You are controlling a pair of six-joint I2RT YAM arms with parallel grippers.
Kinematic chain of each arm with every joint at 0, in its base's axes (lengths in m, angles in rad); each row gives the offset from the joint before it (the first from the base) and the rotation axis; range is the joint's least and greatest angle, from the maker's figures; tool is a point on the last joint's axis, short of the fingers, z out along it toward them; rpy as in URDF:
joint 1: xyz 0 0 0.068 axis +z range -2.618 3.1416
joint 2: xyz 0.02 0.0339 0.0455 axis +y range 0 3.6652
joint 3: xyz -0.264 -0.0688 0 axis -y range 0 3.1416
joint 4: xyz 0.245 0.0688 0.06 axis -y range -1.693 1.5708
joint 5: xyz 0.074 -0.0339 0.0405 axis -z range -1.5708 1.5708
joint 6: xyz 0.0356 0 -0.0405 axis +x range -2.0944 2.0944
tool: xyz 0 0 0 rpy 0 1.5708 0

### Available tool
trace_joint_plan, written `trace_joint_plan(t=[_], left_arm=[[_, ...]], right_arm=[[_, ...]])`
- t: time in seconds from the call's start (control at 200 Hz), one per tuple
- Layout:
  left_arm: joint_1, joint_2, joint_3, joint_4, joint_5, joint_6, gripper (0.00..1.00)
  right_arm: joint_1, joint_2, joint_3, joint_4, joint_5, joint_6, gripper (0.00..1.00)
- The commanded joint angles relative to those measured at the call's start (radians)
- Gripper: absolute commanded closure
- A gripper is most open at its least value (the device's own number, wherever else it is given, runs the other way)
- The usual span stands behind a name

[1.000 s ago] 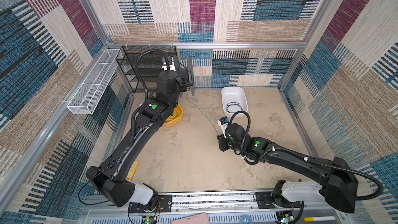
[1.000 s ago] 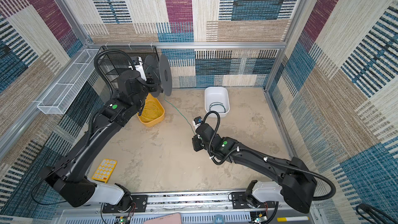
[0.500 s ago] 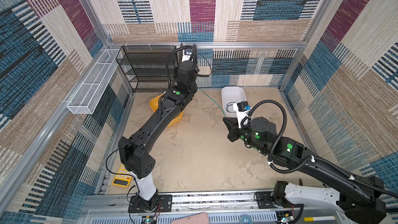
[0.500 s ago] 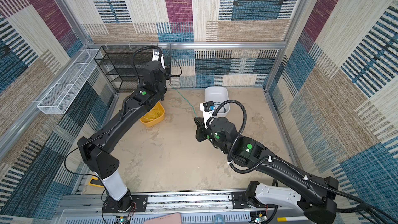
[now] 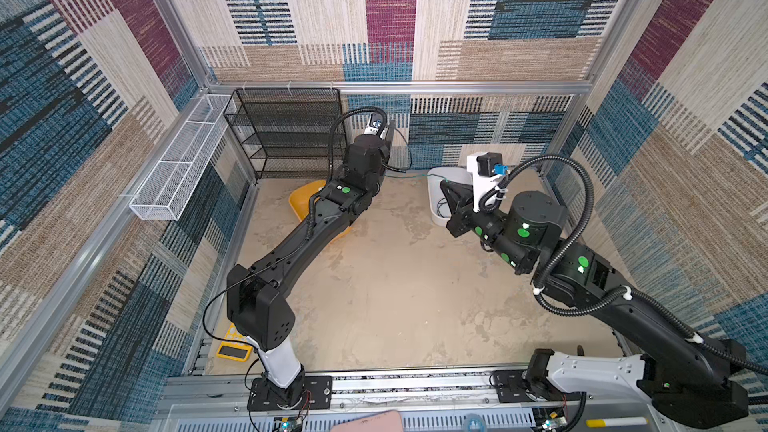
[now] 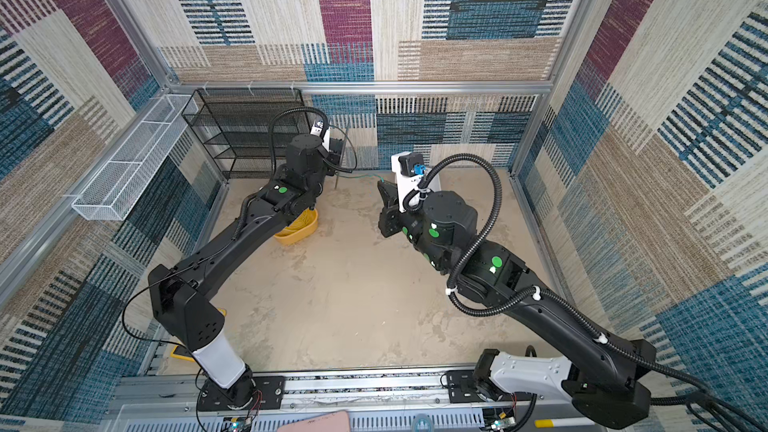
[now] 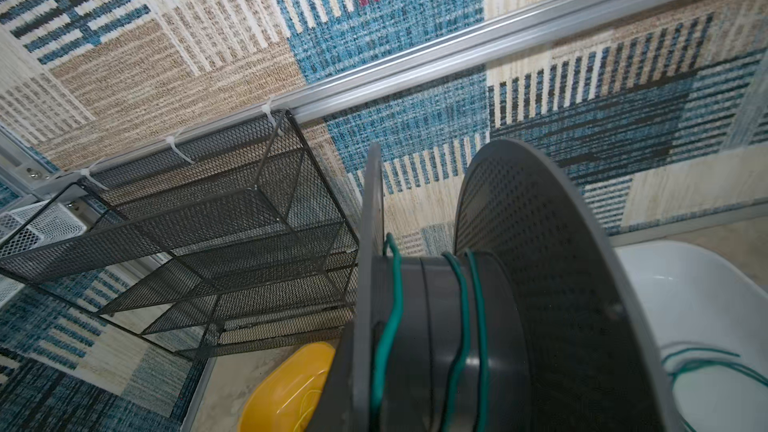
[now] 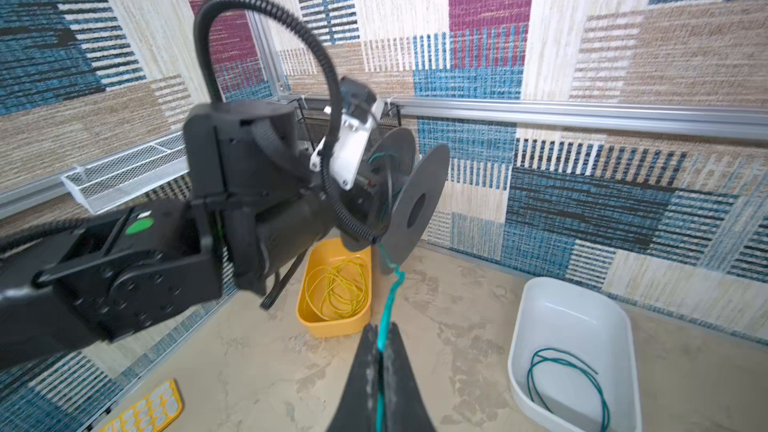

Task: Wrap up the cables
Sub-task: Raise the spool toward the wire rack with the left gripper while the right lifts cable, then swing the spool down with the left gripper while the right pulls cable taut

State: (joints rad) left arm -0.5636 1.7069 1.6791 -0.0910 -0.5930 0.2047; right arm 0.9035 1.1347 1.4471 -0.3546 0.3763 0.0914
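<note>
My right gripper [image 8: 380, 338] is clamped on the teal cable [image 8: 390, 297]. The strand passes between both fingers [image 8: 365, 351] and is pinched at their tips. From there it runs ahead of this gripper, kinked partway, to the edge of the dark grey spool [image 8: 419, 205], which is well apart from it.

My left gripper [image 6: 334, 150] is clenched and carries that spool off the floor, near the back wall. Its fingers are hidden by the flanges, so I cannot tell exactly where they grip. In the left wrist view 3 teal strands cross the spool's hub: 1 lies close to 1 flange and 2 lie side by side near the other flange. In both top views a thin teal line spans the gap between my 2 grippers.

The white bin [image 8: 582, 317] sits on the floor, off to the outer side of my right gripper, and more of the teal cable lies looped inside it. The yellow bin [image 8: 332, 328] sits on the floor below the spool, with a loose coil of yellow wire [image 8: 336, 288] in it. The black mesh shelf [image 7: 187, 243] stands against the back wall, beside my left gripper.
</note>
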Motion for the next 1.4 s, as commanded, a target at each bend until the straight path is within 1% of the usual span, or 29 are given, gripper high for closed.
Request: trace_joint_plan(t=[0.0, 0.05, 0.13, 0.155, 0.3, 0.421, 0.471, 0.576, 0.661, 0.826, 0.891, 1.012, 1.202, 1.397], left_arm=[[0.002, -0.056, -0.085, 0.033, 0.026, 0.01, 1.0], [-0.007, -0.08, -0.131, 0.037, 0.04, 0.023, 1.0], [-0.029, -0.103, -0.189, 0.039, 0.027, 0.06, 1.0], [-0.036, -0.111, -0.204, 0.034, 0.026, 0.062, 1.0], [-0.069, -0.174, -0.309, 0.023, 0.036, 0.066, 1.0], [-0.113, -0.243, -0.392, -0.009, 0.027, 0.092, 1.0], [-0.13, -0.283, -0.428, -0.037, 0.025, 0.085, 1.0], [-0.171, -0.381, -0.509, -0.08, 0.035, 0.096, 1.0], [-0.195, -0.449, -0.553, -0.147, 0.054, 0.097, 1.0], [-0.25, -0.553, -0.598, -0.25, 0.085, 0.143, 1.0], [-0.265, -0.587, -0.608, -0.296, 0.107, 0.156, 1.0], [-0.297, -0.642, -0.633, -0.355, 0.127, 0.17, 1.0], [-0.312, -0.73, -0.684, -0.373, 0.178, 0.188, 1.0], [-0.312, -0.76, -0.695, -0.371, 0.21, 0.177, 1.0]], right_arm=[[-0.053, 0.025, 0.059, 0.122, -0.057, -0.039, 1.0], [-0.071, 0.048, 0.087, 0.125, -0.074, -0.046, 1.0], [-0.089, 0.094, 0.145, 0.127, -0.095, -0.061, 1.0], [-0.095, 0.109, 0.148, 0.127, -0.102, -0.062, 1.0], [-0.144, 0.189, 0.281, 0.129, -0.141, -0.07, 1.0], [-0.232, 0.269, 0.39, 0.119, -0.192, -0.063, 1.0], [-0.274, 0.307, 0.431, 0.105, -0.22, -0.062, 1.0], [-0.369, 0.383, 0.505, 0.087, -0.302, -0.047, 1.0], [-0.433, 0.441, 0.547, 0.086, -0.355, -0.031, 1.0], [-0.548, 0.547, 0.589, 0.103, -0.434, 0.038, 1.0], [-0.573, 0.58, 0.601, 0.112, -0.438, 0.05, 1.0], [-0.622, 0.649, 0.64, 0.116, -0.484, 0.083, 1.0], [-0.658, 0.724, 0.667, 0.109, -0.535, 0.101, 1.0], [-0.666, 0.723, 0.559, 0.175, -0.588, 0.126, 1.0]])
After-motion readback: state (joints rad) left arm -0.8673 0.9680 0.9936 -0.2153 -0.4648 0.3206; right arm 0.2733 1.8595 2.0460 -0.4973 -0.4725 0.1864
